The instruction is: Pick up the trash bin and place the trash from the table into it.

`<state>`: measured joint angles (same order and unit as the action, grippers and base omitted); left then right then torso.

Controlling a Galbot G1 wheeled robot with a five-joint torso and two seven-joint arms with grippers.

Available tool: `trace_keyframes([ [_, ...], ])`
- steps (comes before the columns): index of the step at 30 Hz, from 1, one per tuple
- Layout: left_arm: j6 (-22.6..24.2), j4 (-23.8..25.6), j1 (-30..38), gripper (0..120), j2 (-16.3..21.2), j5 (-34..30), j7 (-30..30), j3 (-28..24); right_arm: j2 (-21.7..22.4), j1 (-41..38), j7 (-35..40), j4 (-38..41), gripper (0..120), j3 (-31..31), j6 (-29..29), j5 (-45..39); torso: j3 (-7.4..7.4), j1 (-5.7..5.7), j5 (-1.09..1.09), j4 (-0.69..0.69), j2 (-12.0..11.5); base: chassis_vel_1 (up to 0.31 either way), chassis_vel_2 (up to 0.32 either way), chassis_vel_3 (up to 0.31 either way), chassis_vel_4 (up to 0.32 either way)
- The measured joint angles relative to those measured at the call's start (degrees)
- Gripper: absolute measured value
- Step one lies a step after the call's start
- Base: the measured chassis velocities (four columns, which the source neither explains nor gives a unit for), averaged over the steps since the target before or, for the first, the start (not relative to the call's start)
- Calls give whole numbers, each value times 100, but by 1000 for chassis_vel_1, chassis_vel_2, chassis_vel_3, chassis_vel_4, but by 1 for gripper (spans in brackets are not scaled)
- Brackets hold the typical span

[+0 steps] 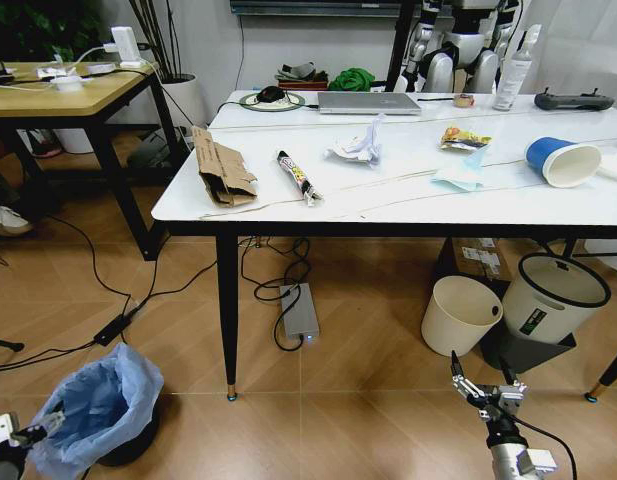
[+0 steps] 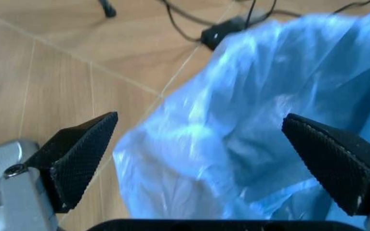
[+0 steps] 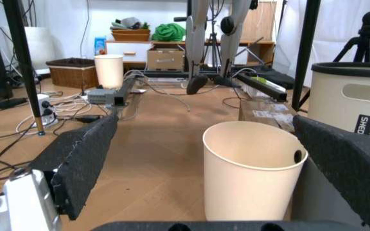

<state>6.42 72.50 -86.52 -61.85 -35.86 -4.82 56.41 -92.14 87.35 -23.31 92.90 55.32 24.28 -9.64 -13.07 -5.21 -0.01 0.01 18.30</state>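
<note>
The left gripper (image 2: 201,163) hangs spread wide just above the small round dark trash bin (image 1: 100,410) — crinkly light-blue bag puffing over its rim — on the wood-look floor. The right gripper (image 1: 485,385), also spread, hovers low near the smooth cream bucket-shaped bin (image 3: 252,168). Torn brown cardboard (image 1: 221,168) lies on the glossy white table (image 1: 388,195).

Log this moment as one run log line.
left pincer: open, at trash bin bag | right pincer: open, low near cream bin | trash on table: not yet collected

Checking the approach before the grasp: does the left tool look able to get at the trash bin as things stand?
Probably yes. The left tool is open with the trash bin bag's rim straight ahead between its fingers, nothing between them.
</note>
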Motion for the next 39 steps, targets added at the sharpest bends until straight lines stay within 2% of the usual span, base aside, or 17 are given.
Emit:
trace_keyframes([
  [4,-9,-371,194,100,0,84,-37,-39,0,2,1,4,100,-11,0,4,-3,-1,1,-1,3,0,0,0,0],
  [20,-31,-511,352,100,-72,161,-48,-63,0,-30,2,-17,100,-43,-16,49,-8,-4,1,-1,12,0,0,0,0],
  [25,-75,-586,461,81,-111,234,-48,-74,0,-22,3,4,100,-55,-3,39,-10,-5,1,-1,13,0,0,0,0],
  [28,-80,-586,478,74,-114,207,-52,-74,0,-13,2,23,100,-55,5,16,-10,-5,1,-1,14,0,0,0,0],
  [33,-89,-575,466,51,-128,195,-73,-72,0,-11,-1,36,100,-54,15,-6,-11,-5,1,-1,16,0,0,0,0],
  [34,-89,-575,466,51,-128,195,-73,-72,0,-11,-1,36,100,-54,15,-6,-11,-5,1,-1,16,0,0,0,0],
  [39,-93,-552,446,32,-134,188,-76,-63,0,-15,-1,62,100,-55,20,-48,-12,-5,1,-1,17,0,0,0,0],
])
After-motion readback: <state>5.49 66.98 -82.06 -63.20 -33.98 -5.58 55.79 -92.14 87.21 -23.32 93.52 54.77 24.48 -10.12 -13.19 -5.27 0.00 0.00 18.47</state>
